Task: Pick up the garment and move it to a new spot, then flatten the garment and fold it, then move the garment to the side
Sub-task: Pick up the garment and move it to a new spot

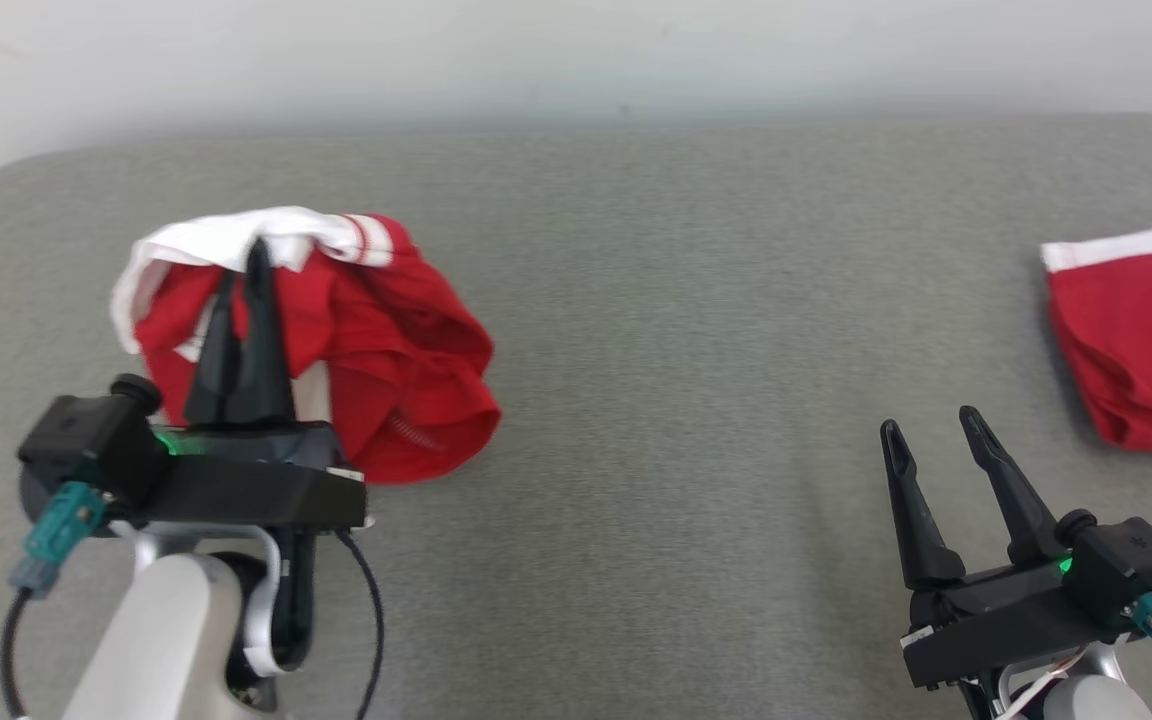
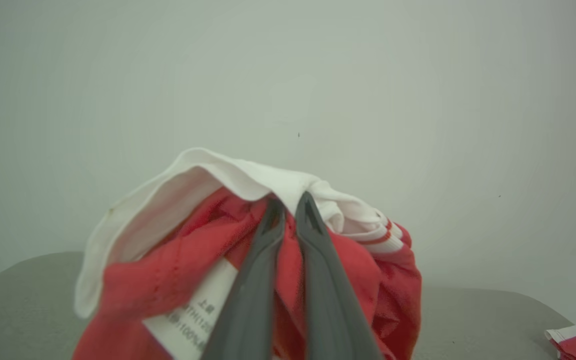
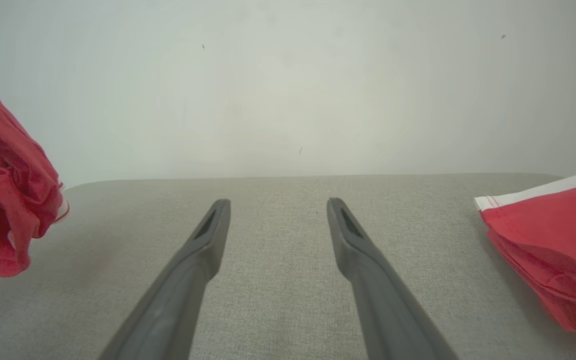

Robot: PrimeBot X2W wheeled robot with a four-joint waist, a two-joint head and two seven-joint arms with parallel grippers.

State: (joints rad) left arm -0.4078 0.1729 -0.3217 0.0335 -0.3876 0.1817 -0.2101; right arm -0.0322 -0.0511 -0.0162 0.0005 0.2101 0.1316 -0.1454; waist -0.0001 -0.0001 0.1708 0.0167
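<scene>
Head view: left gripper (image 1: pixel 242 265) jaws closed on the garment (image 1: pixel 386 340) at its white band (image 1: pixel 226 235), bunch held up over the left of the pad (image 1: pixel 656 300). Pickup done, I judge; placing, flattening, folding and the side move remain. Right gripper (image 1: pixel 930 420) open, empty. Folded red piece (image 1: pixel 1146 340) far right. No container in play.

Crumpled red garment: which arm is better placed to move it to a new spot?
Left. The left gripper is shut on the white band of the crumpled garment; the right gripper is open and empty, apart from it.
</scene>
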